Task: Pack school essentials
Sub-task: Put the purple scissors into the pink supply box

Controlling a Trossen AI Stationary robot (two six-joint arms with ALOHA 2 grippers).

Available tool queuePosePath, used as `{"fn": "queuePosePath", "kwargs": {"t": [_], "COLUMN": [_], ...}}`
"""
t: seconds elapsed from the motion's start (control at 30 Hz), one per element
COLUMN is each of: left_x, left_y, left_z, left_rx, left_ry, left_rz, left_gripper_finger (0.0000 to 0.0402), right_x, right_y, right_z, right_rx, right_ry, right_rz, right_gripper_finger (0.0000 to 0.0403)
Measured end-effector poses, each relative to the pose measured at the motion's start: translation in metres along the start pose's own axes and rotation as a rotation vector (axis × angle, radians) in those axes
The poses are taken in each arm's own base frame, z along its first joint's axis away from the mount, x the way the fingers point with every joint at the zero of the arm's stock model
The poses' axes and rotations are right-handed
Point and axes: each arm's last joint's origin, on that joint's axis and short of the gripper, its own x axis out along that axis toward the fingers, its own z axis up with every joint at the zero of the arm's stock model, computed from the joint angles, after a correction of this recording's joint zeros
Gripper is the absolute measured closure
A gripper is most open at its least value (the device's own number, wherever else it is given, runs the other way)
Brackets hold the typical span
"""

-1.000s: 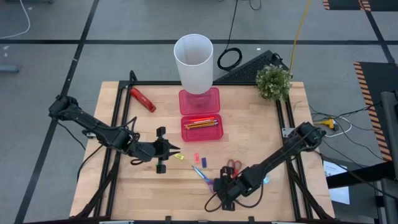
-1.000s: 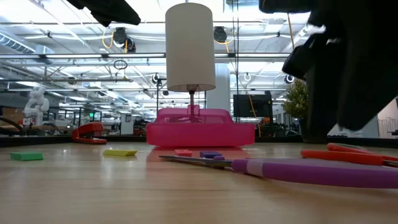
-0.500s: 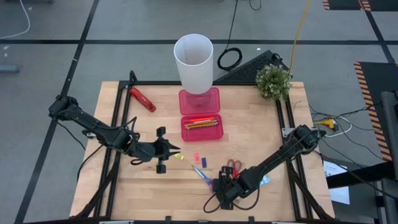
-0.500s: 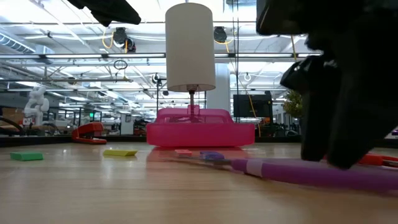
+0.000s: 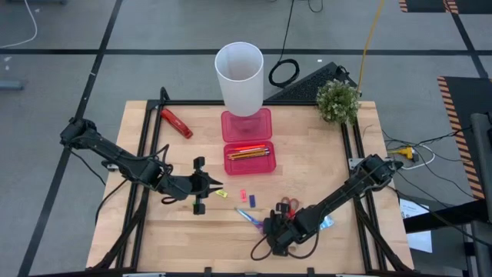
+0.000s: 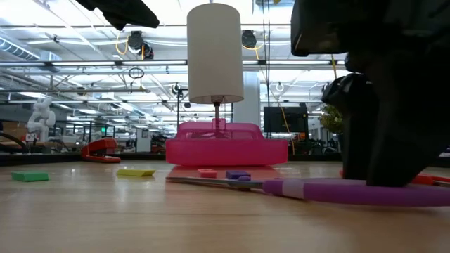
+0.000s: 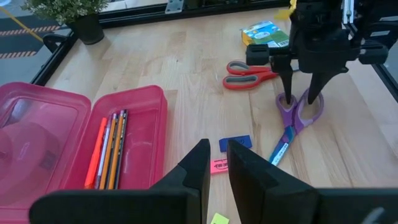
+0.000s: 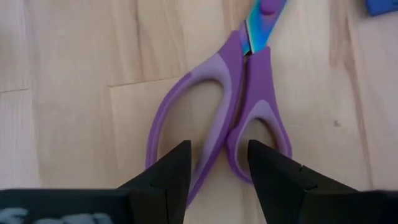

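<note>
The right gripper (image 7: 303,99) stands over the purple scissors (image 7: 292,124) near the worktop's (image 5: 307,169) front edge, its jaws part open with one fingertip inside each handle loop, not closed on anything. The left gripper (image 5: 206,186) hangs over the worktop's left side, jaws slightly apart and empty, pointing toward the small erasers (image 7: 236,143). Pencils (image 7: 111,149) lie in the open pink case (image 7: 143,124).

High view looks straight down; low view sits level; both wrist views share the purple-handled scissors (image 8: 217,130) beneath the right gripper (image 7: 301,99).
</note>
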Motion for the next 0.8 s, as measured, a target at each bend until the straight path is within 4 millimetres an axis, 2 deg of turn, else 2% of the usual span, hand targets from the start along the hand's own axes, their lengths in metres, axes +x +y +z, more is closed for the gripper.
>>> {"fn": "queuePosePath", "kwargs": {"t": [0.23, 0.53, 0.8], "left_x": [0.0, 0.0, 0.0], "left_y": [0.0, 0.0, 0.0], "left_z": [0.0, 0.0, 0.0], "left_rx": [0.0, 0.0, 0.0], "left_ry": [0.0, 0.0, 0.001], "left_rz": [0.0, 0.0, 0.0], "left_gripper_finger": [0.0344, 0.0344, 0.0344], "right_x": [0.004, 0.013, 0.01], "right_y": [-0.006, -0.015, -0.015], "right_z": [-0.003, -0.012, -0.011], "right_rx": [0.012, 0.023, 0.001], "right_ry": [0.008, 0.026, 0.034], "right_rz": [-0.015, -0.001, 0.023], "right_gripper_finger": [0.026, 0.0336, 0.0337]}}
